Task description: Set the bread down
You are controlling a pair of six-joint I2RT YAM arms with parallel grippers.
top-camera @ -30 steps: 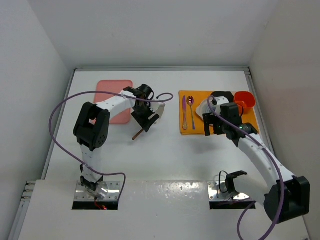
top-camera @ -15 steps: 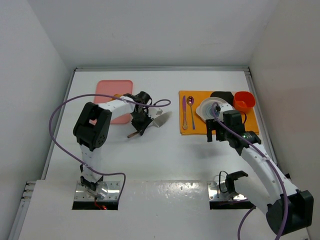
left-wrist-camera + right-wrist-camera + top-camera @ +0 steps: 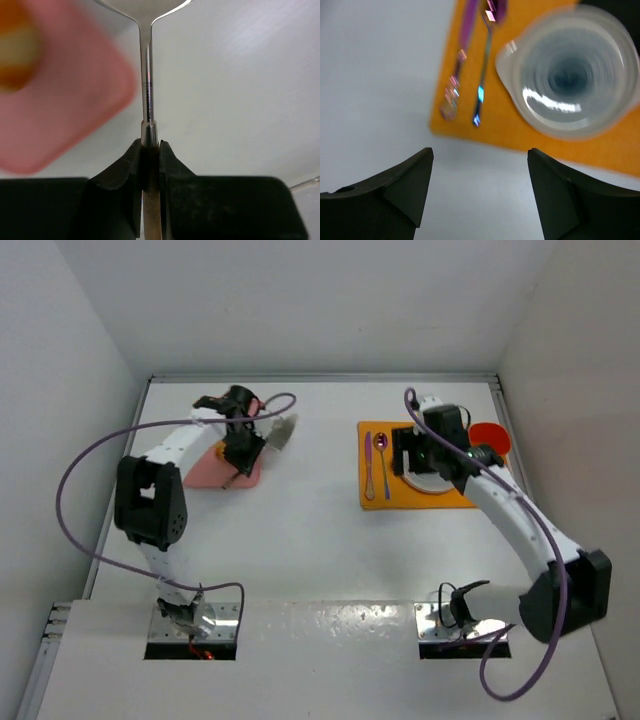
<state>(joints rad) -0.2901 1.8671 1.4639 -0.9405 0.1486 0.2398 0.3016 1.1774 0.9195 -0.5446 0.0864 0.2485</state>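
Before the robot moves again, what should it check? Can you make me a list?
1. Left hand gripping the spatula: ok, its jaws are clamped on the handle.
2. Spatula straight in the grip: ok, it points straight out from the hand.
3. Bread in sight: ok, a blurry golden blob on the pink tray.
4. Spatula blade under the bread: not ok, the blade is off to the tray's side.
5. Right hand out of the way: ok, it is open over the orange mat, by the white bowl.
6. Where the bread should land: cannot tell.
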